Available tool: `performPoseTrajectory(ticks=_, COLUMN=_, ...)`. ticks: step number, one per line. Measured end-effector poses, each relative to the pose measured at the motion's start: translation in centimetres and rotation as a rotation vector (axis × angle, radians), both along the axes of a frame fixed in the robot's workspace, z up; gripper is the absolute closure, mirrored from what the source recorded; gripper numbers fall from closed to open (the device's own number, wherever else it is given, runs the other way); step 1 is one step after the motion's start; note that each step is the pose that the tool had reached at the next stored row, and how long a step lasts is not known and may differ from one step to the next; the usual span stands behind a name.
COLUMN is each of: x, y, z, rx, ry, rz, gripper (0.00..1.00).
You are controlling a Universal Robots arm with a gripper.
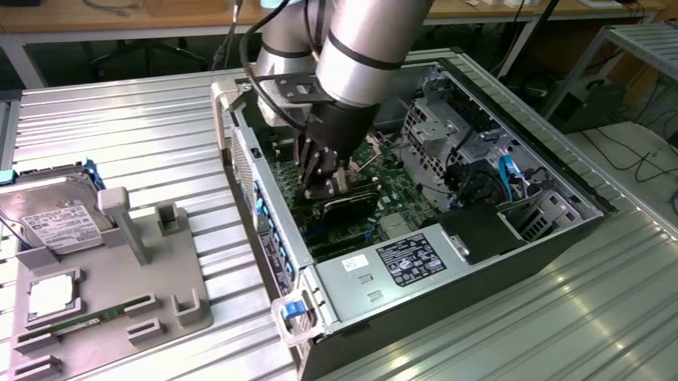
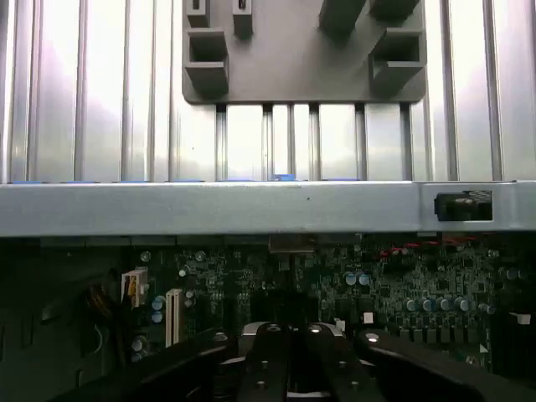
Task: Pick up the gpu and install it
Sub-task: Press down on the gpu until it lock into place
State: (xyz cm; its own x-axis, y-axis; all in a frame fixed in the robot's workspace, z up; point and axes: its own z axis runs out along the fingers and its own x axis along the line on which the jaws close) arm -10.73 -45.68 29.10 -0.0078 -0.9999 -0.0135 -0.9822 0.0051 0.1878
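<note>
A ribbed metal tabletop [image 1: 138,135] carries an open computer case [image 1: 424,238] lying on its side, its green motherboard [image 1: 398,194] facing up. The silver robot arm [image 1: 366,40] reaches down into the case from the far side. Its black pincer [image 1: 321,189] is closed, fingers together, pressing down on the gpu [image 1: 344,208], a dark card standing upright in a slot of the motherboard near the case's left wall in the exterior view. Crowding that spot are the grey power supply [image 1: 398,262] with its label just nearer, drive cages [image 1: 445,127] further right, and blue cables [image 1: 509,178]. On the exterior view's left stands a grey parts holder [image 1: 117,286], well apart from the case, with a hard drive [image 1: 53,218], a processor chip [image 1: 51,295] and a memory stick [image 1: 79,324].
</note>
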Motion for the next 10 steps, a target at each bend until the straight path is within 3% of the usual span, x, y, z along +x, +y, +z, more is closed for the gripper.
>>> performPoseTrajectory(ticks=1, x=0.6, y=0.00, z=-0.01, rx=0.0001, ry=0.0447, rz=0.000, gripper=0.89)
performPoseTrajectory(ticks=2, x=0.9, y=0.00, z=0.00, rx=0.0000, ry=0.0724, rz=0.000, gripper=0.89)
performPoseTrajectory(ticks=6, x=1.4, y=0.00, z=0.00, rx=-0.0001, ry=0.1450, rz=0.000, gripper=0.89)
performPoseTrajectory(ticks=7, x=1.6, y=0.00, z=0.00, rx=-0.0001, ry=0.1695, rz=0.000, gripper=0.89)
performPoseTrajectory(ticks=8, x=1.9, y=0.00, z=0.00, rx=-0.0001, ry=0.1995, rz=0.000, gripper=0.89)
performPoseTrajectory(ticks=10, x=2.5, y=0.00, z=-0.01, rx=-0.0001, ry=0.2414, rz=0.000, gripper=0.89)
